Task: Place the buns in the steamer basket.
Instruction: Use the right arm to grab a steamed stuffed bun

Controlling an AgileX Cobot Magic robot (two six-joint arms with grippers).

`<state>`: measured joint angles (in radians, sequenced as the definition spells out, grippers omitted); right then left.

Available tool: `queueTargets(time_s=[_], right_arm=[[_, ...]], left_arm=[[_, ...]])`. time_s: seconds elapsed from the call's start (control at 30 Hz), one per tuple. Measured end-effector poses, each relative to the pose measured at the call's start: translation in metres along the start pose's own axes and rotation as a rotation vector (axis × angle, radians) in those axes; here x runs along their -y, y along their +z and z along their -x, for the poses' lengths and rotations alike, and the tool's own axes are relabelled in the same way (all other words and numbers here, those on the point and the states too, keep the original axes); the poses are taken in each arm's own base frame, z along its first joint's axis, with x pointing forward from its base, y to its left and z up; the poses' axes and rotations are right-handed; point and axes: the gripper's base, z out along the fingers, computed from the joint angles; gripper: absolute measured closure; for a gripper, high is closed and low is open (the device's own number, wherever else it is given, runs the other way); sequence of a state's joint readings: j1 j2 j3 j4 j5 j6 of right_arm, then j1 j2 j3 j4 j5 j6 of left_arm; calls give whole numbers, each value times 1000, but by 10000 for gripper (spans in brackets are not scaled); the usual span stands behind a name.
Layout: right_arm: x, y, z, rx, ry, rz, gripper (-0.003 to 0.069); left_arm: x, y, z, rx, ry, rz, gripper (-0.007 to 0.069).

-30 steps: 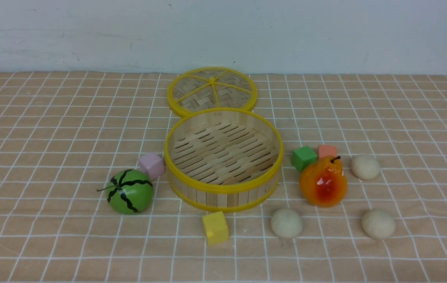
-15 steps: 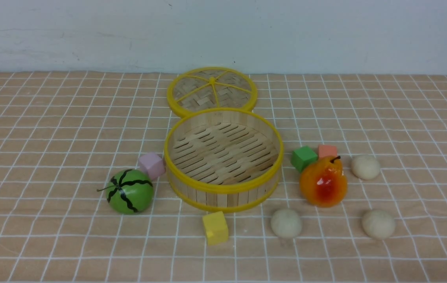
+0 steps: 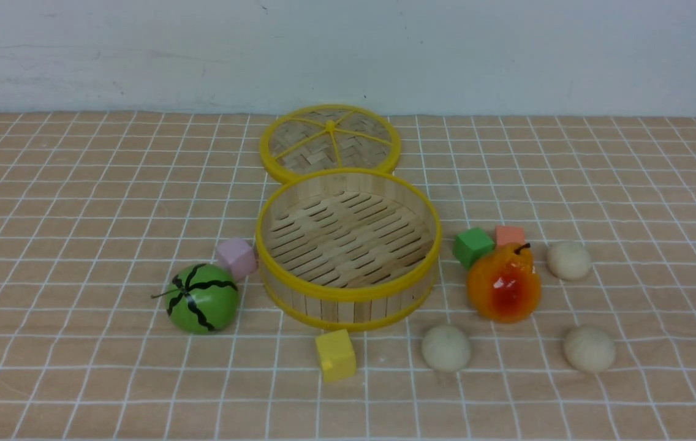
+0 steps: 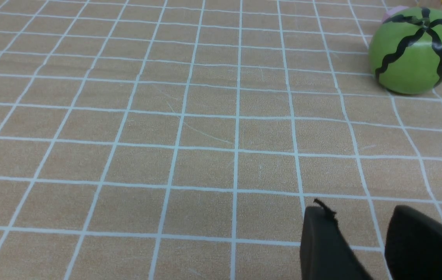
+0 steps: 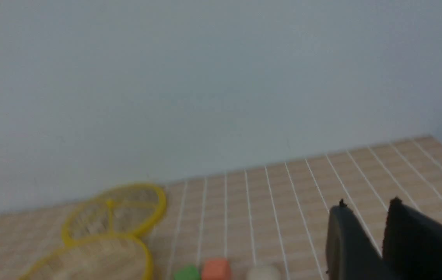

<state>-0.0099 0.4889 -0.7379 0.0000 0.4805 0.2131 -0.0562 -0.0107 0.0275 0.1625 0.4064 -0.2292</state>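
Three cream-white buns lie on the checked cloth right of the steamer basket (image 3: 348,293): one at the far right (image 3: 569,260), one near the basket's front (image 3: 446,348), one at the front right (image 3: 589,349). The basket holds nothing. Neither gripper shows in the front view. My left gripper (image 4: 359,210) is open and empty, low over bare cloth, well apart from the toy watermelon (image 4: 415,50). My right gripper (image 5: 367,204) is slightly open and empty, raised; one bun (image 5: 263,272) and the basket (image 5: 100,260) show blurred below it.
The woven lid (image 3: 329,142) lies flat behind the basket. The watermelon (image 3: 203,298) and a pink cube (image 3: 236,258) sit left of it, a yellow cube (image 3: 335,354) in front. A glossy pear (image 3: 503,283), green cube (image 3: 473,247) and orange cube (image 3: 510,235) stand among the buns.
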Motion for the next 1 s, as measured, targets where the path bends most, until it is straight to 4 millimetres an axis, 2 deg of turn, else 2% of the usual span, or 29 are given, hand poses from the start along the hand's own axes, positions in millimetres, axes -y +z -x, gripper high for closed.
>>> queueTargets(time_s=[0.1, 0.17, 0.23, 0.4, 0.47, 0.53, 0.7, 0.77, 1.0], right_arm=[[4, 41, -17, -215, -31, -45, 497], [4, 52, -22, -264, -28, -46, 496], [1, 79, -38, -388, -15, -24, 494], [-14, 116, -61, -605, -129, 87, 484], [-19, 122, -63, -636, -160, 118, 480], [-26, 140, -69, -742, -203, 152, 469], [-32, 168, -75, -880, -191, 141, 434], [-38, 181, -82, -927, -196, 137, 412], [-58, 208, -112, -1023, -290, 80, 393]], left_arm=[[0, 0, 0, 0, 0, 0, 386], [0, 0, 0, 0, 0, 0, 386], [0, 0, 0, 0, 0, 0, 386], [0, 0, 0, 0, 0, 0, 386], [0, 0, 0, 0, 0, 0, 386], [0, 0, 0, 0, 0, 0, 386], [0, 0, 0, 0, 0, 0, 386], [0, 0, 0, 0, 0, 0, 386], [0, 0, 0, 0, 0, 0, 386]])
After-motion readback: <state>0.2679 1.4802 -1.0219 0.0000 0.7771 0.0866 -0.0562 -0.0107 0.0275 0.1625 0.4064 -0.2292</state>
